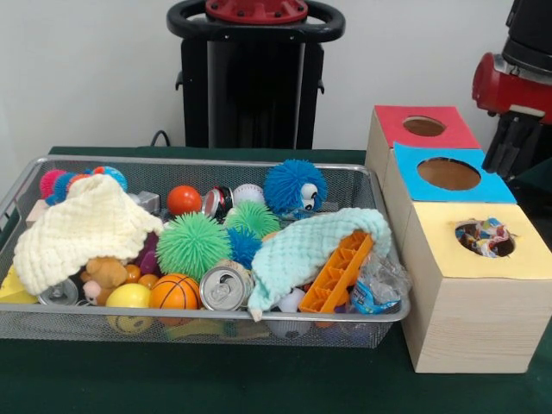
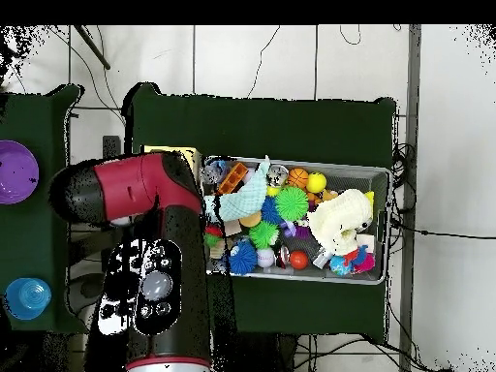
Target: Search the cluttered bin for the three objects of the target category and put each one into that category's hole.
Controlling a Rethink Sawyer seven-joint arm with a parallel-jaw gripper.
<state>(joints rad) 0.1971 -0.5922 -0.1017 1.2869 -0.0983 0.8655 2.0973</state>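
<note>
The wire mesh bin [image 1: 207,161] sits on the green table, full of clutter; it also shows in the overhead view [image 2: 384,225]. A red-yellow-blue-white speckled textile piece [image 1: 485,237] lies inside the round hole of the yellow-topped box [image 1: 483,259], nearest the camera on the right. A pink, blue and red bunch [image 1: 82,179] peeks out behind the pale-yellow cloth at the bin's far left; I cannot tell what it is. The red arm [image 1: 509,86] stands at the right edge and covers the boxes in the overhead view [image 2: 145,189]. The gripper shows in the front view.
Blue-topped box [image 1: 448,175] and red-topped box [image 1: 423,127] stand behind the yellow one. In the bin: pale-yellow cloth [image 1: 82,226], mint cloth [image 1: 302,250], orange plastic piece [image 1: 338,274], green spiky ball [image 1: 191,244], can [image 1: 224,287]. A purple bowl [image 2: 15,172] and blue cup [image 2: 27,295] sit apart.
</note>
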